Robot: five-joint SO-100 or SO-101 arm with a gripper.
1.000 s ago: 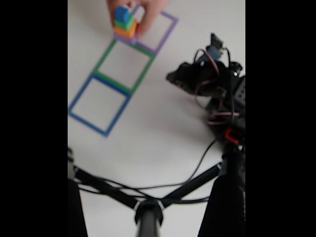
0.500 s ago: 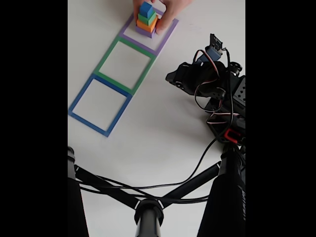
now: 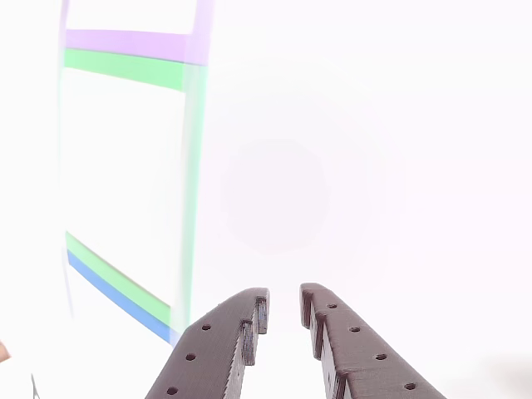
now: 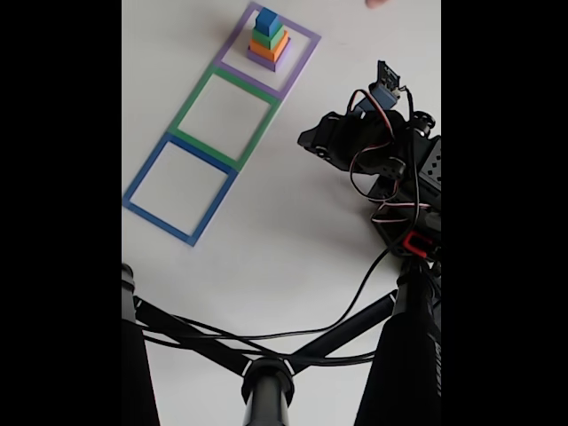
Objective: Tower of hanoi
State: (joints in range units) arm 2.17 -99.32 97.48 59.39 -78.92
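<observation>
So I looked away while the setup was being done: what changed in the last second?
The hand set the stacked coloured block tower inside the purple tape square, let go and withdrew to the top edge. The folded black robot arm stayed put.

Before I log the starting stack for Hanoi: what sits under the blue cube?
Under the blue cube sit a green block, an orange block and a purple block, inside the purple tape square. Their covered top faces are hidden.

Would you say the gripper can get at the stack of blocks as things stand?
Probably yes: the stack of blocks stands alone in the purple square, bare table lies between it and the folded arm, and the gripper holds nothing.
</observation>
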